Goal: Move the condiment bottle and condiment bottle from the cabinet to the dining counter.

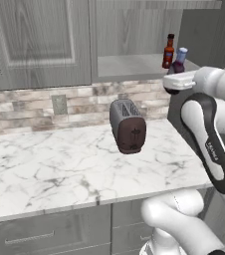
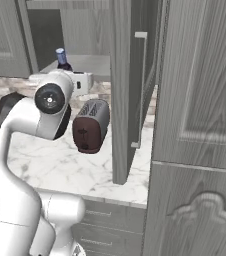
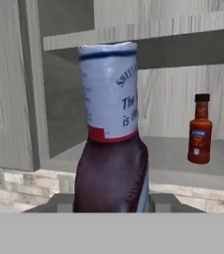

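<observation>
From the left base view, my gripper (image 1: 176,74) sits at the open cabinet (image 1: 134,64), at the dark purple bottle (image 1: 179,61); the red sauce bottle (image 1: 168,51) stands just behind it on the shelf. From the right, the purple bottle's cap (image 2: 61,54) rises above my wrist, with the toaster (image 2: 91,125) below. Through the hand view, my fingers pinch the purple bottle's body (image 3: 111,173) low down. Tall and top-heavy, it could tip in that low grip or clip the red bottle (image 3: 200,129) as I withdraw.

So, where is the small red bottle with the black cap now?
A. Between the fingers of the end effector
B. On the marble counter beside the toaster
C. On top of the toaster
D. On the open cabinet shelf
D: the small red bottle stands upright on the cabinet shelf, apart from the dark bottle with the white label close to the hand camera.
</observation>
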You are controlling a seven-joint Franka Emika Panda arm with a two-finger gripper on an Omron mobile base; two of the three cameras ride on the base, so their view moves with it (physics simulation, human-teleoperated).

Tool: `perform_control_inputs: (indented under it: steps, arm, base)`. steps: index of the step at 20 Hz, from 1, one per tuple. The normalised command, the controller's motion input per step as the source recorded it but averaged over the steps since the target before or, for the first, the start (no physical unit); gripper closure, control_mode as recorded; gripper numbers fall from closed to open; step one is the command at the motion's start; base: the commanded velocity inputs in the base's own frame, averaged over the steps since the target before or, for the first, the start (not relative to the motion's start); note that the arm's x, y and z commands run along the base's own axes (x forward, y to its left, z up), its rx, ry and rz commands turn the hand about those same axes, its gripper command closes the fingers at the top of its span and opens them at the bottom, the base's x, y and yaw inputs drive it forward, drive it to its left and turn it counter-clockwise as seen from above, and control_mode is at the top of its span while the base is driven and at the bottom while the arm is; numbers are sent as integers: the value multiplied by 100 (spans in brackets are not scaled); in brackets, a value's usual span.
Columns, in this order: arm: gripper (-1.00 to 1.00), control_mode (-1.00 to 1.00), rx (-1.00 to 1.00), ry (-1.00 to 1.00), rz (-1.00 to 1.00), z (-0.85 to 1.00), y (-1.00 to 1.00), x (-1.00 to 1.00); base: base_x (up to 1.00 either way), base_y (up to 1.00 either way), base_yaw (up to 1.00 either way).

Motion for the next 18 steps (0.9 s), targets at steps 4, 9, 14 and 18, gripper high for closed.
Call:
perform_control_inputs:
  steps: [4, 9, 14, 18]
  arm:
    - [100, -100, -9, 0, -4, 0, 2, -22]
    - [100, -100, 0, 0, -7, 0, 0, -17]
    - [100, -100, 0, 0, -6, 0, 1, -24]
    - [100, -100, -1, 0, -6, 0, 1, -24]
  base:
    - [0, 0, 0]
    - [0, 0, 0]
    - [0, 0, 0]
    - [0, 0, 0]
